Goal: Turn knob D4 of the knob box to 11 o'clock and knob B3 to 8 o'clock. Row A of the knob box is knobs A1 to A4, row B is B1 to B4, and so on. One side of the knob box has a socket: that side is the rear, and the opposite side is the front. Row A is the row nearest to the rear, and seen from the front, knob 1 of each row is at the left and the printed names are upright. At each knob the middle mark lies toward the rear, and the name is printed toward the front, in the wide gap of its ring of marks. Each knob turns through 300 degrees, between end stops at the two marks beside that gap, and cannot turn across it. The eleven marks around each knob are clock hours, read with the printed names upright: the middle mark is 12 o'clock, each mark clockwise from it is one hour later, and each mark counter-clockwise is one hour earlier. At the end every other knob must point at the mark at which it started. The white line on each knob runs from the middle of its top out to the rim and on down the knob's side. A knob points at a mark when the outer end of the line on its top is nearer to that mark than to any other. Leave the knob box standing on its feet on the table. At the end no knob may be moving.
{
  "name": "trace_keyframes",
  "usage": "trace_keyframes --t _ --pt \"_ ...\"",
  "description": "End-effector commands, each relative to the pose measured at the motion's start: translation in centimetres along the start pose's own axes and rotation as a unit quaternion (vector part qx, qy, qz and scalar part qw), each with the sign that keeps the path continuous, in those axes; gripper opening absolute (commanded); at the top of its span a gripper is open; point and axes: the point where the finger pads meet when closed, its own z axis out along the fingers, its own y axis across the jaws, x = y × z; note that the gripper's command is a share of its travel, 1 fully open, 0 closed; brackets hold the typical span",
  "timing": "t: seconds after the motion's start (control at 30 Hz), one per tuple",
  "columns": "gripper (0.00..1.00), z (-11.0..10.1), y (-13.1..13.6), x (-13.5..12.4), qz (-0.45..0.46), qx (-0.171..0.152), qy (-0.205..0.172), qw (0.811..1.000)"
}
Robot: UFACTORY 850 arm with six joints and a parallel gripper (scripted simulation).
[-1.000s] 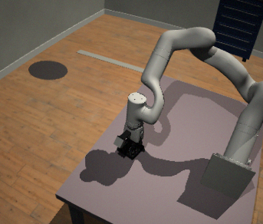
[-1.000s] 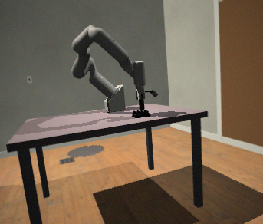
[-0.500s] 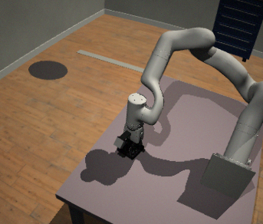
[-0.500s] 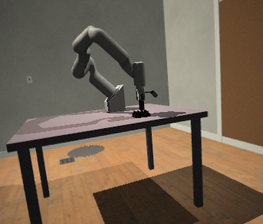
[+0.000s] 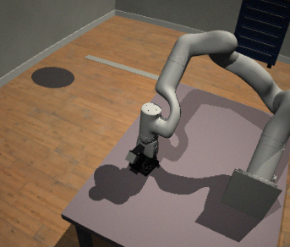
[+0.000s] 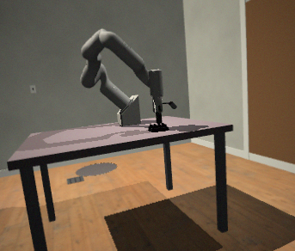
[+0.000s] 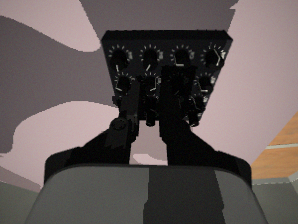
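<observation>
Wood-plank flooring (image 5: pixel 27 139) (image 6: pixel 144 172) runs beneath smooth grey walls (image 5: pixel 19 34) (image 6: pixel 131 26), and you have one dark blue cabinet (image 5: pixel 263 31) with pale horizontal strips, plus one flat brown panel (image 6: pixel 281 82). Your table (image 5: pixel 200 148) (image 6: pixel 83 137) has a matte mauve top, a black edge and four straight, square-sided black legs. One smooth, light grey arm (image 5: pixel 175 59) (image 6: pixel 122 47) with rounded joints arches over it from one wedge-shaped base (image 5: pixel 251 194) (image 6: pixel 129 113).

The one knob box (image 5: pixel 145 172) (image 6: pixel 158 128) (image 7: pixel 167 36) sits on the tabletop beneath the gripper (image 5: pixel 145 162) (image 6: pixel 159 123) (image 7: pixel 157 82). You can see it is black and slab-like, its round dark knobs ringed by fine pale marks. In the wrist view, you can count four knobs in the farthest row; the nearer rows are partly hidden by two black fingers. Those fingers stand a narrow gap apart, down among the knobs. You cannot tell whether either touches one, nor read the printed names.
</observation>
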Motion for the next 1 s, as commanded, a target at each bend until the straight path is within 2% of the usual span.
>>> trace_keyframes --t 0.0,0.97 --pt "0.19 -0.08 0.07 0.03 0.000 -0.001 0.000 1.000" --pt "0.19 0.37 0.07 0.03 0.000 -0.001 0.000 1.000"
